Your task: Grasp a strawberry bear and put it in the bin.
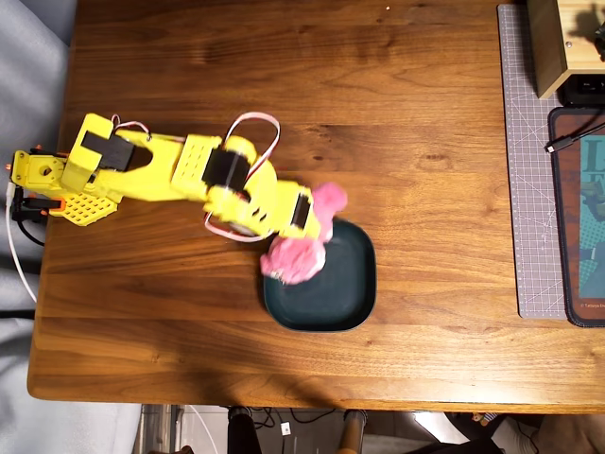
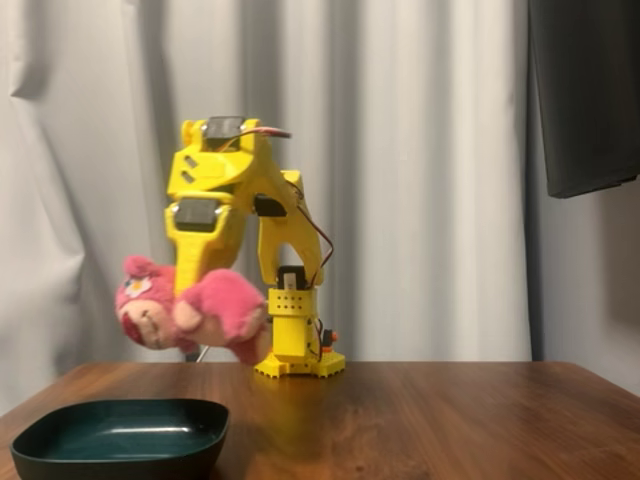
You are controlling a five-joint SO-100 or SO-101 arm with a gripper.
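One strawberry bear [image 2: 190,315] in play, and I've got it clamped in the gripper [image 1: 304,224], fingers closed round its plush body, hanging in the air well above the bin [image 2: 120,437]. In the overhead view the bear [image 1: 301,241] sits over the bin's [image 1: 345,293] upper-left corner, partly past the rim, so not centred. Fixed view confirms plenty of air below it. My plan: shift fwd toward bin centre first, then lower till the bear is close to the dish floor before letting go. It's soft and lumpy; I'd guess a high drop near the rim lets it roll out onto the table [image 1: 378,113].
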